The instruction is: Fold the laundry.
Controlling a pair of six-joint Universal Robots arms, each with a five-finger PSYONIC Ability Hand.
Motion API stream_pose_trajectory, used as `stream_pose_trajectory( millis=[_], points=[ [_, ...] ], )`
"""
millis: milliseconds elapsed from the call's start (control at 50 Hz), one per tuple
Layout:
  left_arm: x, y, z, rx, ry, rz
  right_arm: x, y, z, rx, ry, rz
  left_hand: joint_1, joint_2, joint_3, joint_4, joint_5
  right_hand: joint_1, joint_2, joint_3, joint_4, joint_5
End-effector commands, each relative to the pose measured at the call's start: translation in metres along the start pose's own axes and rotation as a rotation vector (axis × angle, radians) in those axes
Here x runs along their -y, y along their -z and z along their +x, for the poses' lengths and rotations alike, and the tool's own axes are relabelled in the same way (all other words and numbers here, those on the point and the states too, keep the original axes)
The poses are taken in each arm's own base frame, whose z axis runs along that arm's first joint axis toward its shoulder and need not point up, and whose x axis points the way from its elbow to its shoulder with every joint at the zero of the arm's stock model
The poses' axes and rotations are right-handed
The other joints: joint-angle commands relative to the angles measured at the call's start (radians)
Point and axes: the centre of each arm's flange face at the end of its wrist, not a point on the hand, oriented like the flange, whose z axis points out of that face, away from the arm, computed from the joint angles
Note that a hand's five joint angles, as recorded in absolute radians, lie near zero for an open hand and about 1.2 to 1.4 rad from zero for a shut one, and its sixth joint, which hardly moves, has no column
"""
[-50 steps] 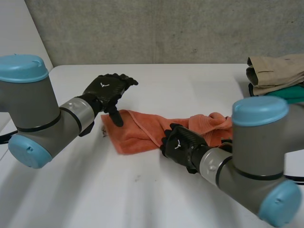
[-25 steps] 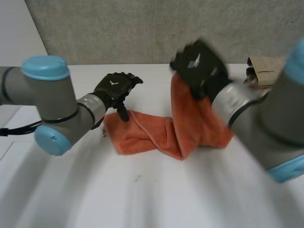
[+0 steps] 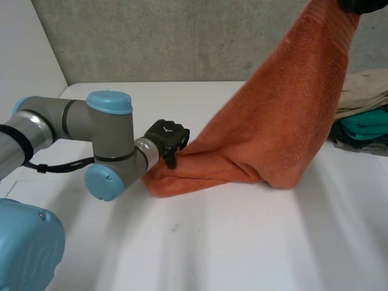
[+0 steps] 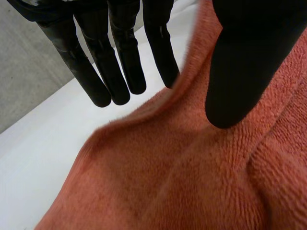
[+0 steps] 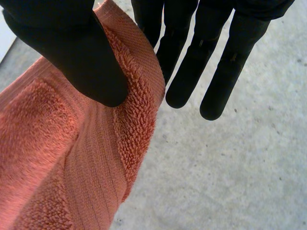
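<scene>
A white bench (image 3: 242, 242) stands before a grey concrete wall (image 3: 182, 36), with folded clothes (image 3: 367, 97) stacked at its right edge. The left hand (image 3: 167, 137) sits low at the left end of the orange towel (image 3: 285, 121), where straight fingers (image 4: 120, 62) and thumb seem to nip the hem. The right hand (image 5: 81, 57) is raised high over the bench's right side, its thumb clamping the towel's other end against its fingers. The cloth hangs stretched down to the bench's middle.
</scene>
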Motion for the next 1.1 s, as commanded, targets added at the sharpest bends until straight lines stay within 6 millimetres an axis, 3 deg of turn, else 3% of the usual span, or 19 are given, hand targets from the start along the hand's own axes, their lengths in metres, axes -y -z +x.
stream_pose_trajectory(
  millis=[20, 100, 140, 180, 240, 320, 460, 480, 520, 560, 620, 720, 960, 1000, 1080, 1100],
  points=[
    [0.013, 0.0, 0.024, -0.053, -0.025, 0.038, -0.013, -0.007, 0.013, -0.031, -0.042, -0.038, 0.509, 0.539, 0.541, 0.55, 0.554, 0.261, 0.228, 0.207, 0.201, 0.241],
    [0.012, -0.003, 0.024, -0.022, -0.036, 0.043, -0.022, -0.013, 0.022, -0.053, -0.042, -0.062, 0.571, 0.601, 0.603, 0.612, 0.616, 0.261, 0.228, 0.207, 0.201, 0.241],
    [0.012, -0.005, 0.013, 0.037, -0.042, 0.042, -0.03, -0.018, 0.024, -0.058, -0.04, -0.078, 0.571, 0.601, 0.603, 0.612, 0.616, 0.261, 0.228, 0.207, 0.201, 0.241],
    [0.013, -0.007, -0.01, 0.13, -0.037, 0.04, -0.05, -0.027, 0.026, -0.057, -0.046, -0.123, 0.571, 0.601, 0.603, 0.612, 0.616, 0.261, 0.228, 0.207, 0.201, 0.241],
    [0.022, -0.008, -0.042, 0.219, -0.023, 0.084, -0.063, -0.034, 0.026, -0.056, -0.044, -0.152, 0.571, 0.601, 0.603, 0.612, 0.616, 0.261, 0.228, 0.207, 0.201, 0.241],
    [0.041, -0.005, -0.069, 0.243, -0.009, 0.175, -0.082, -0.044, 0.024, -0.054, -0.028, -0.191, 0.571, 0.601, 0.603, 0.612, 0.616, 0.261, 0.228, 0.207, 0.201, 0.241],
    [0.064, 0.008, -0.078, 0.205, -0.023, 0.247, -0.074, -0.052, 0.028, -0.086, -0.019, -0.147, 0.571, 0.601, 0.603, 0.612, 0.616, 0.261, 0.228, 0.207, 0.201, 0.241],
    [0.064, 0.009, -0.08, 0.205, -0.024, 0.247, -0.069, -0.051, 0.027, -0.083, -0.019, -0.136, 0.17, 0.2, 0.203, 0.211, 0.215, 0.261, 0.228, 0.207, 0.201, 0.241],
    [0.06, 0.008, -0.081, 0.207, -0.022, 0.23, -0.067, -0.05, 0.025, -0.079, -0.023, -0.135, -0.325, -0.295, -0.292, -0.284, -0.28, 0.261, 0.228, 0.207, 0.201, 0.241],
    [0.05, 0.008, -0.079, 0.197, -0.023, 0.179, -0.054, -0.046, 0.023, -0.069, -0.029, -0.106, -0.556, -0.525, -0.523, -0.515, -0.51, 0.261, 0.228, 0.207, 0.201, 0.241],
    [0.035, 0.007, -0.077, 0.182, -0.023, 0.116, -0.035, -0.039, 0.018, -0.042, -0.044, -0.059, -0.58, -0.55, -0.547, -0.539, -0.534, 0.261, 0.228, 0.207, 0.201, 0.241],
    [0.014, 0.0, -0.066, 0.147, -0.021, 0.056, 0.022, -0.018, -0.004, 0.054, -0.082, 0.086, -0.586, -0.555, -0.553, -0.545, -0.54, 0.261, 0.228, 0.207, 0.201, 0.241],
    [0.003, -0.017, -0.019, 0.079, -0.039, 0.032, 0.121, 0.021, -0.014, 0.105, -0.142, 0.325, -0.557, -0.526, -0.524, -0.516, -0.511, 0.261, 0.228, 0.207, 0.201, 0.241],
    [0.005, -0.017, -0.013, 0.077, -0.048, 0.029, 0.126, 0.024, -0.012, 0.1, -0.144, 0.336, -0.518, -0.488, -0.486, -0.478, -0.473, 0.261, 0.228, 0.207, 0.201, 0.241],
    [0.007, -0.014, -0.009, 0.093, -0.051, 0.002, 0.134, 0.024, -0.004, 0.073, -0.165, 0.36, 0.501, 0.531, 0.533, 0.541, 0.546, 0.261, 0.228, 0.207, 0.201, 0.241],
    [0.008, -0.013, -0.016, 0.128, -0.049, -0.011, 0.13, 0.021, -0.001, 0.062, -0.169, 0.346, 0.57, 0.6, 0.603, 0.611, 0.615, 0.261, 0.228, 0.207, 0.201, 0.241]
  ],
)
